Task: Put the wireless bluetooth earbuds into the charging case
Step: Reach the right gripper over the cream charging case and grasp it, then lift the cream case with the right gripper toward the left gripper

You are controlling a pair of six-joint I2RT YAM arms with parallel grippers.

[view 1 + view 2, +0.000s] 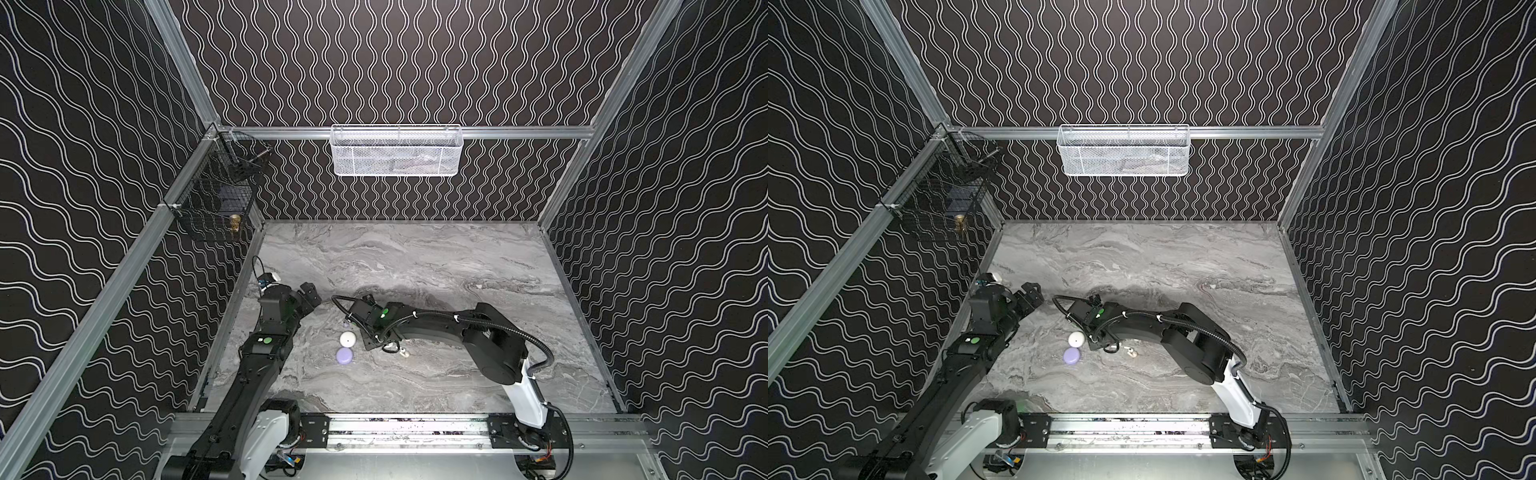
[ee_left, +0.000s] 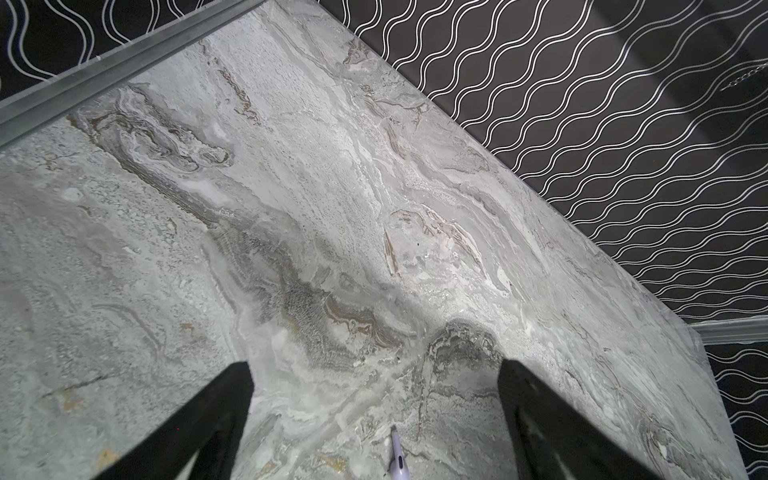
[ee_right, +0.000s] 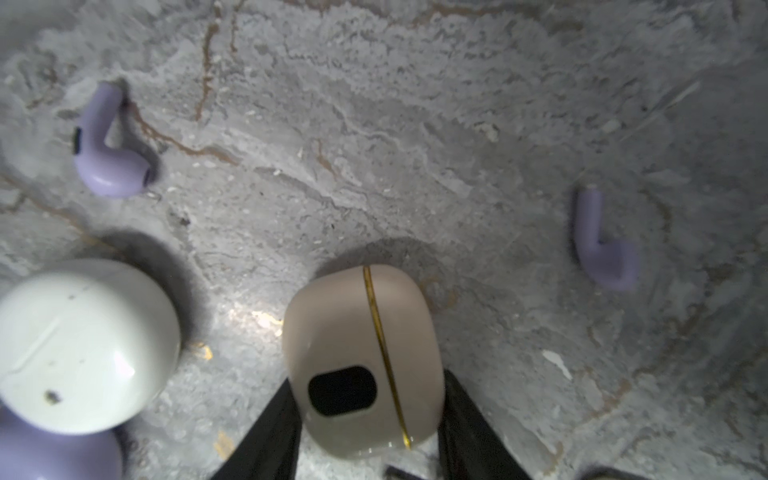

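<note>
Three charging cases show: a beige rounded plastic charging case with a gold seam, a glossy white round case and a lavender round case. The right gripper is open around the beige one, a black finger on each side, over the grey marble-patterned tabletop, left of centre. The other two cases sit just beside each other, the white one farther. Two pale lavender plastic earbuds lie loose beyond the beige case, the second earbud well apart from the first. One small white earbud lies right of the cases. The left gripper hangs released, holding nothing, on the left
</note>
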